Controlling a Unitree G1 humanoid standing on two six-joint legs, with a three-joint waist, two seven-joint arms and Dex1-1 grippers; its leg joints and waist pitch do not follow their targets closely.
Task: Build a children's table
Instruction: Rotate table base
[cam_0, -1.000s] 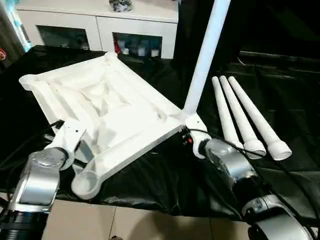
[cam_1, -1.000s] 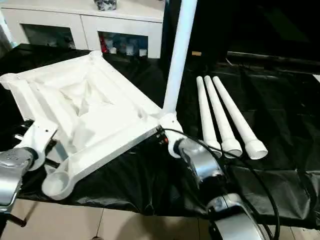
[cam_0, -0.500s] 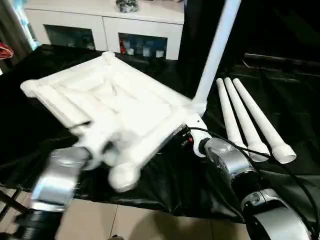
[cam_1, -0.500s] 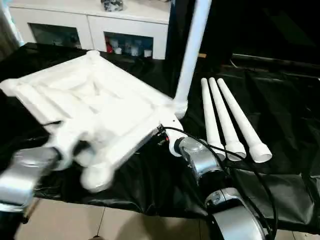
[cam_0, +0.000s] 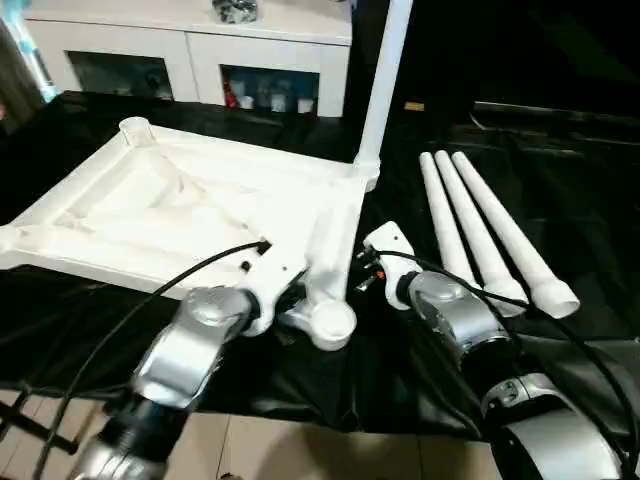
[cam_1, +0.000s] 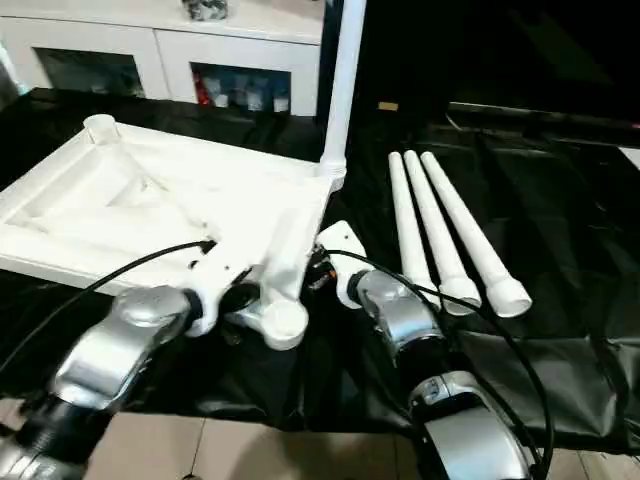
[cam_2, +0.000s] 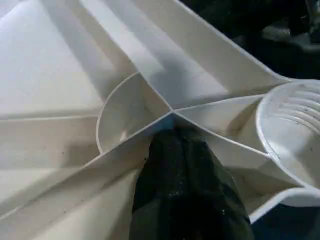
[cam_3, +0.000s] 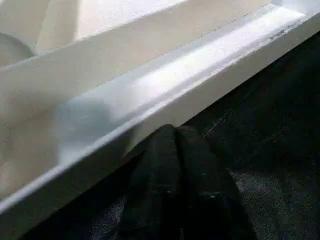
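1. Left jaws (cam_2: 172, 145): closed, tips pressed together on a rib junction of the tabletop (cam_0: 190, 215) underside, right beside the near round corner socket (cam_0: 333, 322). Nothing clamped between them.
2. Right jaws (cam_3: 175, 137): closed, empty, tips at the tabletop's outer side edge, low against the black cloth (cam_0: 330, 385).
3. Tabletop lies ribbed side up on the cloth-covered surface, spanning from my left across to the middle.
4. One leg (cam_0: 382, 80) stands upright in the far corner socket on my right side of the tabletop.
5. Three loose legs (cam_0: 490, 235) lie side by side on the cloth to the right of the tabletop, wide ends toward me, apart from both jaws.
6. White cabinet (cam_0: 200, 45) with glass doors stands behind the surface.
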